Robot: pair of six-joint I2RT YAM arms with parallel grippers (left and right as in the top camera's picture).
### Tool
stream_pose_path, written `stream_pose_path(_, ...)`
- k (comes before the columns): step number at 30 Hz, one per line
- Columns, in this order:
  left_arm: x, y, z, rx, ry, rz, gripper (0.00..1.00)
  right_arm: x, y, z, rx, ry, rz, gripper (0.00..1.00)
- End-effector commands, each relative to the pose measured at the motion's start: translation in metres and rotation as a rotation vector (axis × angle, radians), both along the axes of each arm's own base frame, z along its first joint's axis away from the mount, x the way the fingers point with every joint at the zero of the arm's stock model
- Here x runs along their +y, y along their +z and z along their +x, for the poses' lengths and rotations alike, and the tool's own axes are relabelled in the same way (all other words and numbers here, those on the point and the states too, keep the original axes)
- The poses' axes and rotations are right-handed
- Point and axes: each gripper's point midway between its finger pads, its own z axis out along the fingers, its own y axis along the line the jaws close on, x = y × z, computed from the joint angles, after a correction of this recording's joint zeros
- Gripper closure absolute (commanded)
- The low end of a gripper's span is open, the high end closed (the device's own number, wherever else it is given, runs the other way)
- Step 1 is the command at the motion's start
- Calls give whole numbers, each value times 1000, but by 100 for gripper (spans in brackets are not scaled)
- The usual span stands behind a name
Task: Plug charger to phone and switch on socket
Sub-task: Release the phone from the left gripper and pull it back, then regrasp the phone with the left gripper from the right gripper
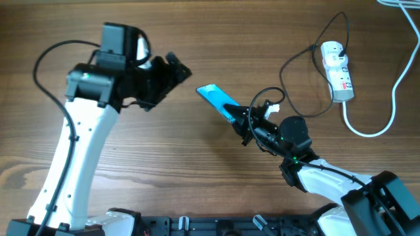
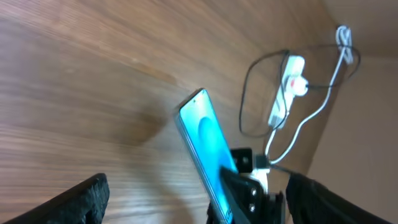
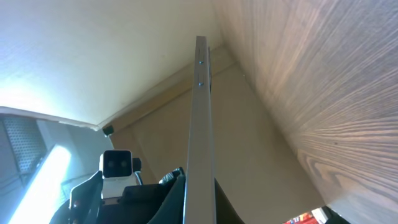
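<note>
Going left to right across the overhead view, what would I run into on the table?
left gripper → phone → right gripper, clamped on the phone's end → socket → thick white cord

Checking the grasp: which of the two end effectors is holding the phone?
The right end effector, clamped on one end of the phone. The left end effector is open, empty and apart from it.

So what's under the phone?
The phone is tilted up in the air, held at its lower end by the right end effector. Under it shows only bare wooden table and a shadow. The held end is covered, so its port cannot be seen.
</note>
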Motion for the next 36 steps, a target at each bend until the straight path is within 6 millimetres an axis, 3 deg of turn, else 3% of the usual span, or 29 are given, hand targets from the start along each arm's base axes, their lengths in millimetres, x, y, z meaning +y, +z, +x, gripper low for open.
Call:
stream_pose_path(1,-12,-30,-4,72,23,-28,11,3,19,3,-46,4,32,96)
stream_pose_path(4,-38,-50,-3,84,-10,-164,16,3,19,2,-46,7,33,96)
stream_pose_path(11,-57,-86,-8,130,26,-267,25,4,19,1,-45,17,32,96)
stream_pose_path(18,-87,-77,-6,79,-17,-308,36,4,19,1,-45,18,33,96)
stream_pose_path(23,-96,-90,-9,109,-20,-289,44,5,19,0,-46,25,33,96)
stream_pose_path(26,-99,-98,-5,130,-1,-295,56,5,20,-1,-47,26,34,96)
stream_pose_path(28,-101,-100,-2,124,-4,-298,56,5,23,0,-59,26,40,96)
stream_pose_path(36,-105,-92,8,105,28,-341,71,5,21,0,-52,25,36,96)
